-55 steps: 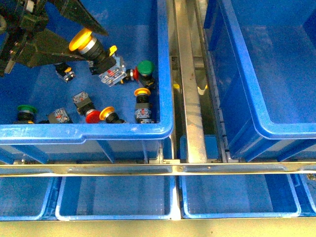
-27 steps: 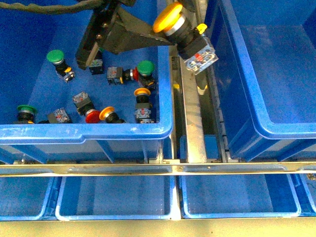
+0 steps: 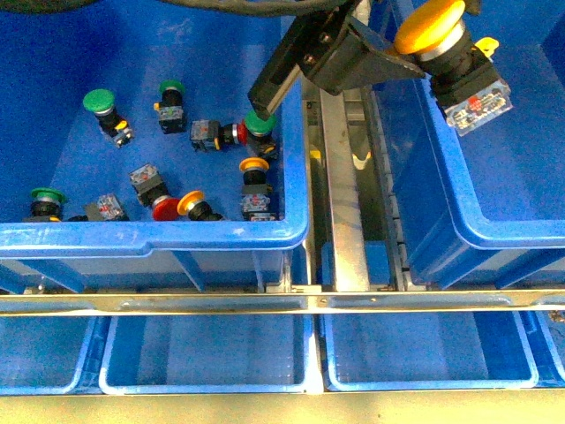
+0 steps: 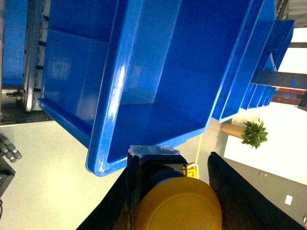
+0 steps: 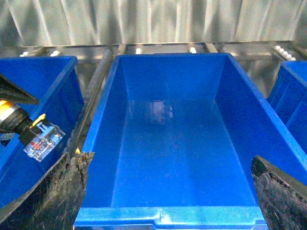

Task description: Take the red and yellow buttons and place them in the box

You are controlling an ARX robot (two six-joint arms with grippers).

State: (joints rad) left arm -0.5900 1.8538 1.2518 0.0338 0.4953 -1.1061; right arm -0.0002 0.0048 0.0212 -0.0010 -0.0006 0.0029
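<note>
L gripper (image 4: 173, 160) clamped on yellow button (image 3: 430, 24); cap toward robot's left, clear contact block opposite. Button is held in the air by the box (image 3: 459, 225) left wall, touching nothing; cannot tell if it's past the rim. R gripper (image 5: 170, 191) jaws wide apart, above box's near end. Bin (image 3: 159, 237) at left holds a red button (image 3: 165, 209), plus yellow and green ones.

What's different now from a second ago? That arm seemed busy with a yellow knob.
The left gripper, shut on a yellow button, has carried it to the right, out of the left crate and across the metal rail. It now holds the button over the box, not yet released. The other buttons in the left crate have not moved.
</note>
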